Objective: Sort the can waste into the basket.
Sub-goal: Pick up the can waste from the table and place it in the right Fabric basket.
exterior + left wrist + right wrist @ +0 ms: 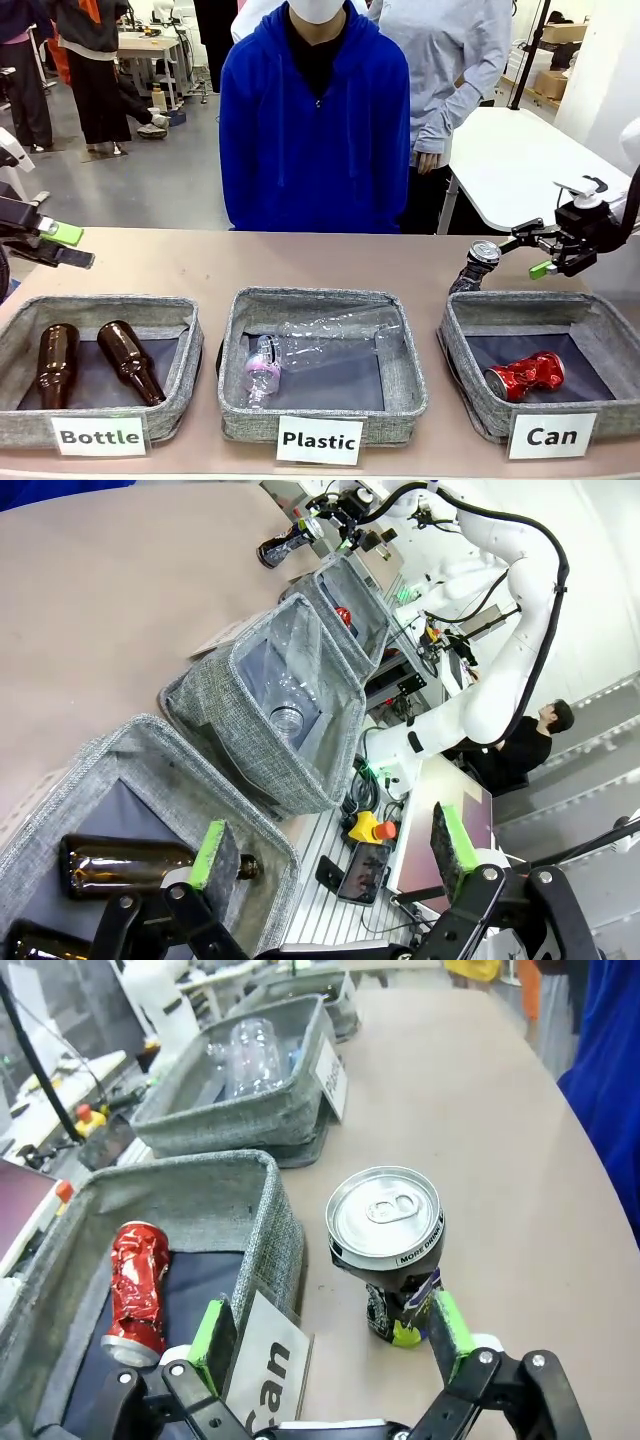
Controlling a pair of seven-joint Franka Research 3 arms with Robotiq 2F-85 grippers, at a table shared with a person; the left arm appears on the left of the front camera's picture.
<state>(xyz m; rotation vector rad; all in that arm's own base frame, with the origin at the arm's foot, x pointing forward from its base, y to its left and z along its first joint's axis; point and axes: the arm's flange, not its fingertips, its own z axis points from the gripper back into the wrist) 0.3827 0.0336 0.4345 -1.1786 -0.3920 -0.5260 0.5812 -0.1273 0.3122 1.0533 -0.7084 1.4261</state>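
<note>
Three baskets [320, 405], tan table [330, 262], busy workshop

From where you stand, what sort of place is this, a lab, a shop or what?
Most likely a robotics lab or workshop set up for a waste-sorting trial. A white robot arm stands at the table's edge, labelled fabric baskets such as the basket marked Can line the table, and more work tables with people stand behind.

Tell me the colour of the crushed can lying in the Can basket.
Red, with a silver end: the crushed can shows best in the right wrist view.
</note>
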